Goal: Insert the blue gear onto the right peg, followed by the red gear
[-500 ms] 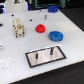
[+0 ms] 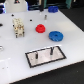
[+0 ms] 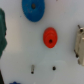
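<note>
In the exterior view the blue gear [image 2: 56, 35] lies flat on the white table, with the smaller red gear [image 2: 40, 28] to its left. In front of them is the grey, black-rimmed base plate [image 2: 35, 60] with two thin dark pegs. The peg on the exterior view's right [image 2: 51, 50] is bare, and so is the other peg [image 2: 38, 53]. The wrist view looks down on the blue gear [image 3: 33, 9], the red gear [image 3: 50, 37] and one small pin [image 3: 32, 67]. No gripper fingers show clearly in either view.
A beige blocky object [image 2: 18, 27] stands on the exterior view's left and also shows in the wrist view [image 3: 80, 41]. A small red item [image 2: 45, 16] and blue objects [image 2: 52, 8] sit at the back. A dark shape [image 3: 2, 32] lines one edge of the wrist view.
</note>
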